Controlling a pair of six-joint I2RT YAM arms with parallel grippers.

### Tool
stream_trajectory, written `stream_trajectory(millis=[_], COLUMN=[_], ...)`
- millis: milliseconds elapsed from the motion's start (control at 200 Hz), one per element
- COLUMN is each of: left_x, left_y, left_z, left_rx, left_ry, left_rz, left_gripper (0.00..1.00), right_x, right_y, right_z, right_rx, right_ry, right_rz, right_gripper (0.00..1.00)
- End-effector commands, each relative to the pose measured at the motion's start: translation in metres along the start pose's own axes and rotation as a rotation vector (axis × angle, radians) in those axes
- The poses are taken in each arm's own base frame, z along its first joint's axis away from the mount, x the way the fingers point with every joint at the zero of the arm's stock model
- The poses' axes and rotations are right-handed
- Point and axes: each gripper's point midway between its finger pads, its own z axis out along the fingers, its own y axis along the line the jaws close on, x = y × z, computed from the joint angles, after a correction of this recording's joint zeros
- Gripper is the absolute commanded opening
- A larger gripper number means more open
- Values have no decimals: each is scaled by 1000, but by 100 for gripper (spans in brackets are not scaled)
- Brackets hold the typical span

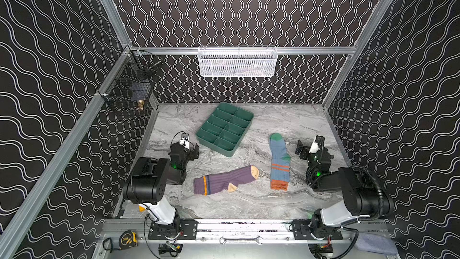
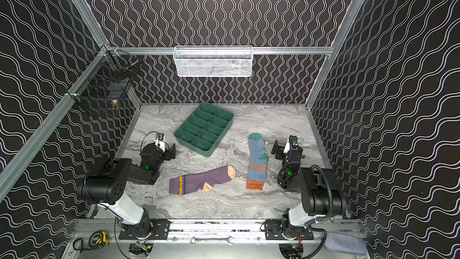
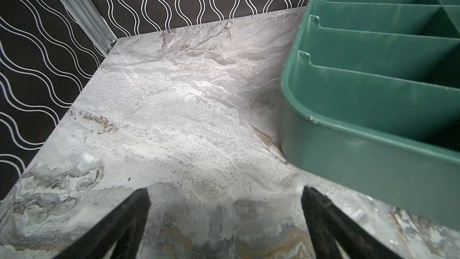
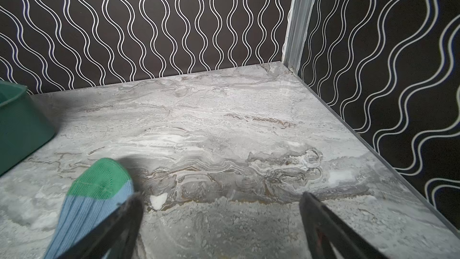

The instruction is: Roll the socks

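Observation:
Both socks lie flat on the marble table. The purple sock (image 1: 224, 180) (image 2: 201, 180), with tan toe and heel and an orange-navy stripe, lies crosswise near the front middle. The blue sock (image 1: 280, 160) (image 2: 257, 160), with green toe and heel, orange stripes and cuff, lies lengthwise to its right; its green toe (image 4: 99, 180) shows in the right wrist view beside one finger. My left gripper (image 1: 195, 151) (image 2: 172, 151) (image 3: 225, 195) hangs open at the left, over bare table beside the tray. At the right, my right gripper (image 1: 301, 149) (image 2: 277, 149) (image 4: 221, 200) hangs open just right of the blue sock, holding nothing.
A green divided tray (image 1: 225, 128) (image 2: 204, 128) (image 3: 373, 95) (image 4: 15, 125) sits at the back middle. A white mesh basket (image 1: 236, 61) hangs on the back wall, a black wire basket (image 1: 129, 88) on the left wall. A tape measure (image 1: 128, 239), a wrench and a grey-blue pad (image 1: 375, 245) lie on the front rail.

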Motion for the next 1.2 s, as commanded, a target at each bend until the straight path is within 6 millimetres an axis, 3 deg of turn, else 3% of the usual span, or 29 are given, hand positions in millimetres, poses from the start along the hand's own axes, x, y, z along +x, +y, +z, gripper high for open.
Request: stream_trajectory(millis=[0, 976, 1116, 1196], left_x=[-8, -7, -20, -46], left_y=[1, 0, 22, 27], left_z=[0, 0, -3, -10], left_rx=[-2, 7, -106, -115], left_ry=[-33, -29, 20, 18], left_rz=[-10, -15, -56, -57], left_gripper=[99, 99, 99, 99], right_x=[-9, -9, -25, -41], right_y=[1, 1, -7, -4], right_z=[0, 0, -3, -3], right_rx=[-1, -3, 49, 41], right_ry=[-37, -36, -49, -17], right_rz=[9, 10, 29, 22], right_gripper=[100, 100, 100, 100])
